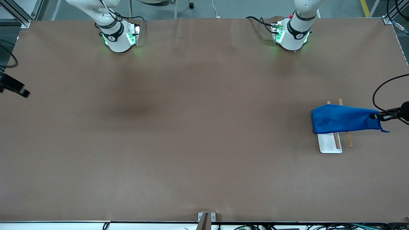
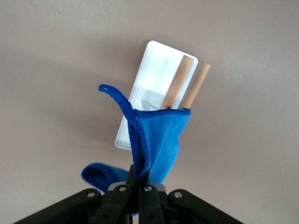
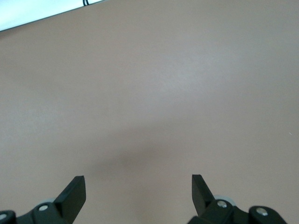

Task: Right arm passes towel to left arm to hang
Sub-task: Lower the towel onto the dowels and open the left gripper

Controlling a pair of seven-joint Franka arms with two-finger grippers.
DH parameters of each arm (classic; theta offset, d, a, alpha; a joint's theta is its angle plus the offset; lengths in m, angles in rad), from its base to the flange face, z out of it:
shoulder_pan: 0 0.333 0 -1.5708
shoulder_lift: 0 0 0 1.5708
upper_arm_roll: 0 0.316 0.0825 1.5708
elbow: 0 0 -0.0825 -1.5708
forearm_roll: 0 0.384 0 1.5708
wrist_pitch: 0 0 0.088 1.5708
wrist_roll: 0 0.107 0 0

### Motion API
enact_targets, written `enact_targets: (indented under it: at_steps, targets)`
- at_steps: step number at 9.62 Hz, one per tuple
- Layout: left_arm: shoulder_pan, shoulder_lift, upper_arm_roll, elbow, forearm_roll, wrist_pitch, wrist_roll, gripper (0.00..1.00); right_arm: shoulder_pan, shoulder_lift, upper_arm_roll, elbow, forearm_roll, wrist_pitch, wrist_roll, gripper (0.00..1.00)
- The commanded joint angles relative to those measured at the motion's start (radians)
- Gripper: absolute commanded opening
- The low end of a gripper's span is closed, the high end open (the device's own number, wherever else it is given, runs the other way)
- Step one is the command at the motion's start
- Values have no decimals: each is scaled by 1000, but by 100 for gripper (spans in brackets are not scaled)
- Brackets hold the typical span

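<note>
**Front view: blue towel draped over a rack, pinched by the left gripper**

Front view, seen from high across a wide brown table (image 1: 191, 143). The two white arm bases stand along the table's upper edge, both lit green; the left arm (image 1: 292, 32) has a small red knob on its base, the right arm (image 1: 116, 35) has none. At the left arm's end of the table, the bright blue towel (image 1: 343, 118) lies stretched over two thin wooden rods (image 1: 349, 139) and a flat white base (image 1: 329, 143). The left gripper (image 1: 377, 116) pinches the towel's narrowed end, the one farther out toward the table's edge. A small blue loop hangs just below that end. The right gripper (image 1: 24, 92) shows as a dark shape over the right arm's end of the table, well apart from the towel.

Left wrist view. The left gripper (image 2: 138, 184) has its black fingers (image 2: 149, 189) pressed together on a gathered fold of the towel (image 2: 161, 140). The cloth runs from the fingers to the two rods (image 2: 177, 86), which rise side by side over the white base (image 2: 154, 60). A blue loop curls free beside the fold.

Right wrist view. The right gripper (image 3: 138, 184) hangs with its two black fingertips (image 3: 74, 189) spread wide over bare brown table (image 3: 149, 93), holding nothing. This arm is moving.
</note>
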Motion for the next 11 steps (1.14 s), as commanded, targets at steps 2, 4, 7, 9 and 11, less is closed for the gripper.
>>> enact_targets:
  at_steps: [2,4,7,9,11]
  targets:
    - [14,69,-1,42,89,32,65,1,19,8,-6,21,-25,-31,-22,100]
    - [16,95,-3,42,124,34,67,21,-13,7,45,15,-47,-31,-22,100]
    - [31,98,-3,43,149,32,108,100,-2,8,47,70,-116,-65,1,100]
    - [29,86,-12,80,147,25,124,100,-4,8,48,65,-111,-82,30,100]
    - [28,17,-55,88,146,8,125,100,-16,11,42,62,-61,-80,27,100]
